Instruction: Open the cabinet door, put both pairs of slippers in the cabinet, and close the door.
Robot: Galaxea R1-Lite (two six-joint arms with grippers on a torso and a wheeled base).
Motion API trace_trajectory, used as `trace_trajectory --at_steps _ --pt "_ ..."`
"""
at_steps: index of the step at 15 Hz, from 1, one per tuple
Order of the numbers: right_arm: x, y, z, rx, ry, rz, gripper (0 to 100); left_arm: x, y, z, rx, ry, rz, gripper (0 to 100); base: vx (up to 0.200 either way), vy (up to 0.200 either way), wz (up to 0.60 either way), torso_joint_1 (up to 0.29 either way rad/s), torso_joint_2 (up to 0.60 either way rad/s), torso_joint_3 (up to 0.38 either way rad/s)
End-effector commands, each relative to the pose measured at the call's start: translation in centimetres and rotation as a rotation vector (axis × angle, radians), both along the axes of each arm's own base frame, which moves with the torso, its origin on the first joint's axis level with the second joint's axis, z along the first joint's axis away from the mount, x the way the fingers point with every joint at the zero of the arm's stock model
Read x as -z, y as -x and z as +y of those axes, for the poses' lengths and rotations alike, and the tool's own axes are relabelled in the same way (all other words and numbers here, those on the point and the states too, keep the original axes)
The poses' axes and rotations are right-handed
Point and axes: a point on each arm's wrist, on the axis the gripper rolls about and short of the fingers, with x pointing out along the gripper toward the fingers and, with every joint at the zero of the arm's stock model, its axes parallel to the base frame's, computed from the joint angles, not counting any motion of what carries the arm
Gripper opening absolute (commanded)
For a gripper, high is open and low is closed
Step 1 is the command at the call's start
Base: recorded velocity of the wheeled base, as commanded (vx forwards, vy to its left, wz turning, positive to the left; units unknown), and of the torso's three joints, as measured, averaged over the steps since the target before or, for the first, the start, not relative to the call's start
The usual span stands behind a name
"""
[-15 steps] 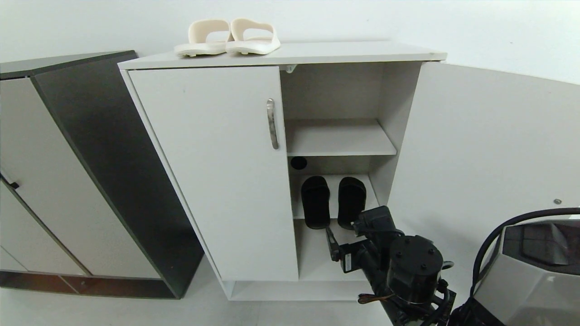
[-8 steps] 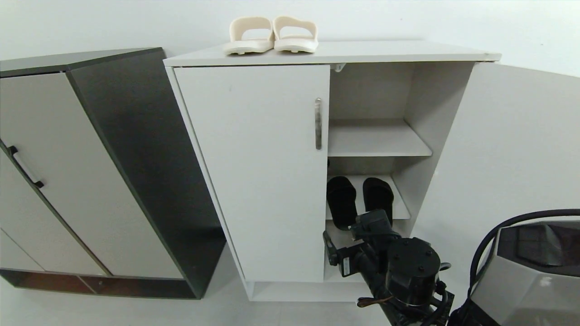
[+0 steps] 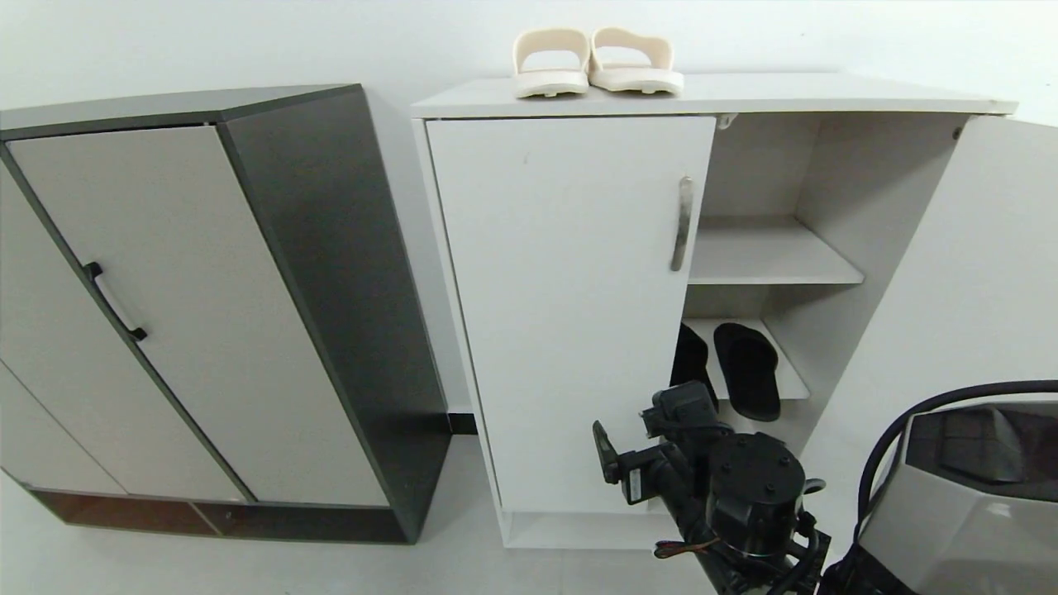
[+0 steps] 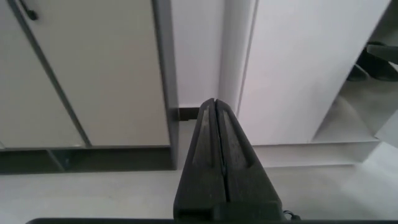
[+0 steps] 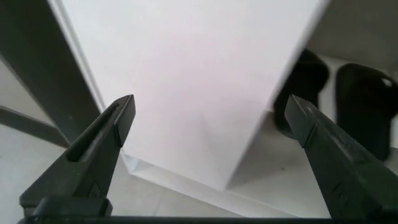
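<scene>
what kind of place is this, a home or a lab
Likely an entryway, or a staged one: a white cabinet holds black slippers on a shelf, cream slippers sit on top, and a dark grey cabinet stands beside it by a plain wall.

Cabinet top (image 3: 826, 87) bears cream slippers (image 3: 597, 62) (shelf (image 3: 792, 384): black pair (image 3: 746, 368)).

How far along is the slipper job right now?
Done: the right door is open, and the black slippers sit on a shelf inside. In hand: nothing; the right gripper is open, empty, facing the closed left door. Left: cream slippers on the cabinet top go in, then door shut.
</scene>
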Motion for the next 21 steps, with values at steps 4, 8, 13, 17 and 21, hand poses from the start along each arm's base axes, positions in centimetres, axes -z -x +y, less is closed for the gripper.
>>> trace_trajectory --at_steps 4,8,13,17,21 --pt "0.15 0.0 0.04 -0.001 0.004 0.003 100 0.0 0.0 0.0 0.001 0.001 0.0 0 0.0 0.0 0.0 0.0 0.0 0.0" --pt "0.43 0.0 0.11 -0.001 0.011 0.009 100 0.0 0.0 0.0 0.001 0.002 0.0 0 0.0 0.0 0.0 0.0 0.0 0.0" --pt "0.64 -0.07 0.11 0.001 0.017 0.012 100 0.0 0.0 0.0 0.001 0.002 0.0 0 0.0 0.0 0.0 0.009 -0.14 -0.212" --pt "0.91 -0.13 0.18 0.001 0.022 0.016 100 0.0 0.0 0.0 0.001 0.002 0.0 0 0.0 0.0 0.0 0.063 -0.52 -0.359" --pt "0.91 -0.13 0.18 0.001 0.022 0.016 100 0.0 0.0 0.0 0.001 0.002 0.0 0 0.0 0.0 0.0 0.117 -0.47 -0.343"
